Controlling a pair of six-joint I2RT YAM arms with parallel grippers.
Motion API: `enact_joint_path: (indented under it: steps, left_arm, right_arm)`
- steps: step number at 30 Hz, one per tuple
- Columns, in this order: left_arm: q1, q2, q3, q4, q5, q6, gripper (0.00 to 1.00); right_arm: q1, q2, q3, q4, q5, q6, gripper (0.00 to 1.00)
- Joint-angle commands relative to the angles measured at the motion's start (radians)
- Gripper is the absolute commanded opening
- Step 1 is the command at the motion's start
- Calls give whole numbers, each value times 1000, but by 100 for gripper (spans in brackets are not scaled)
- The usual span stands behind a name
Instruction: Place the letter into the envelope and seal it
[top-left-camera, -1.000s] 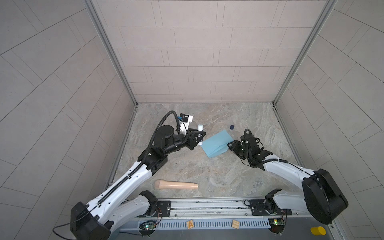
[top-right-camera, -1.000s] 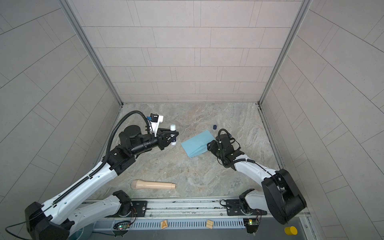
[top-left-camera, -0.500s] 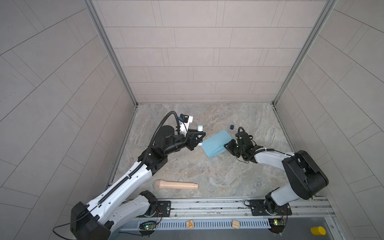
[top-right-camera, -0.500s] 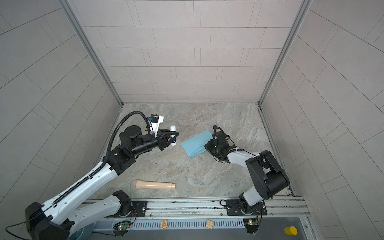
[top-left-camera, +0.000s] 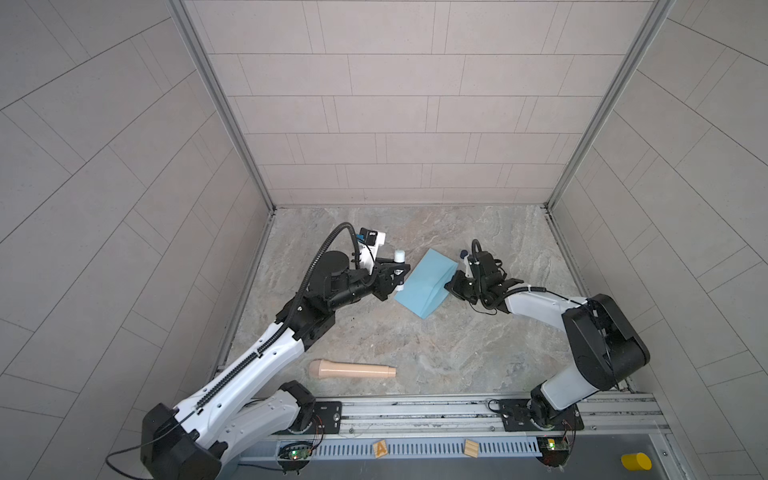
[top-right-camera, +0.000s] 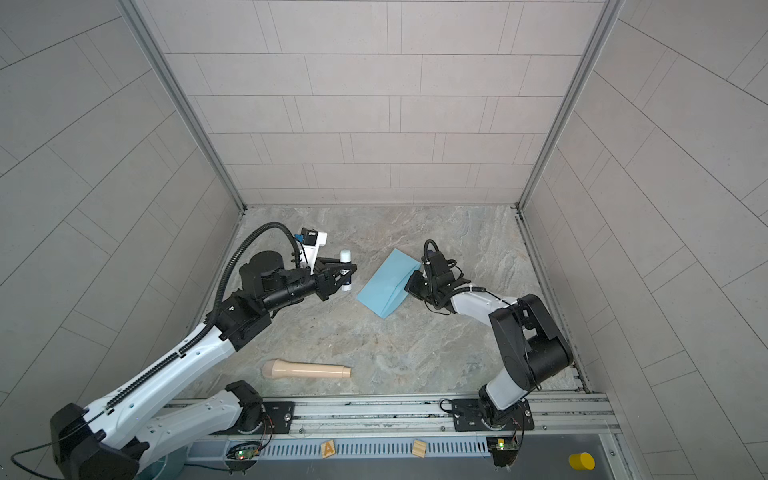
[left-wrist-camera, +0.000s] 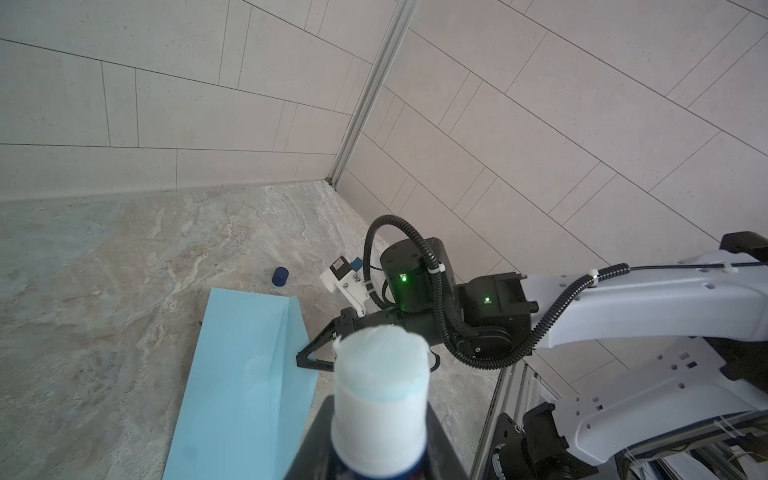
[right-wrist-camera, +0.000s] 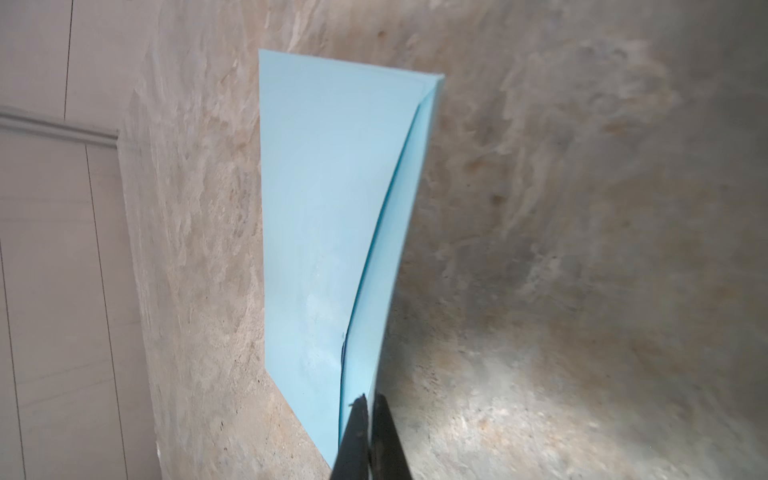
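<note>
Your right fingers (right-wrist-camera: 355, 432) were pinched shut on the flap of the envelope (top-left-camera: 422, 286), which lay on the worktop (top-left-camera: 415, 340) between the arms; the letter did not show. Your left fingers (top-left-camera: 390, 275) gripped a glue stick (top-left-camera: 400, 254). Sealing seemed in hand: the next move called for folding that flap flat and pressing it down.
</note>
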Motion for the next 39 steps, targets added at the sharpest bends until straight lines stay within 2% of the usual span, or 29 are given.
enact_joint_path:
  steps: [1,9,13,20,27,35,39]
  left_arm:
    - [3,-18,-3,0,-13,21,0]
    - [3,-22,3,-45,-49,35,0]
    - [2,-22,3,-47,-55,35,0]
    - [2,-4,-16,-37,-73,24,0]
    - [3,27,-43,-2,-70,-4,0]
    - [3,44,-66,17,-72,-14,0]
    - [3,56,-81,27,-78,-19,0]
  right_arm:
    - [-4,19,79,-168,-58,-189,0]
    - [-4,90,315,-564,-106,-554,0]
    - [-4,145,393,-698,-82,-649,0]
    - [-3,202,448,-761,-32,-700,0]
    - [-4,242,478,-764,7,-700,1]
    - [-4,250,506,-763,-18,-686,22]
    - [-7,186,502,-741,-27,-676,35]
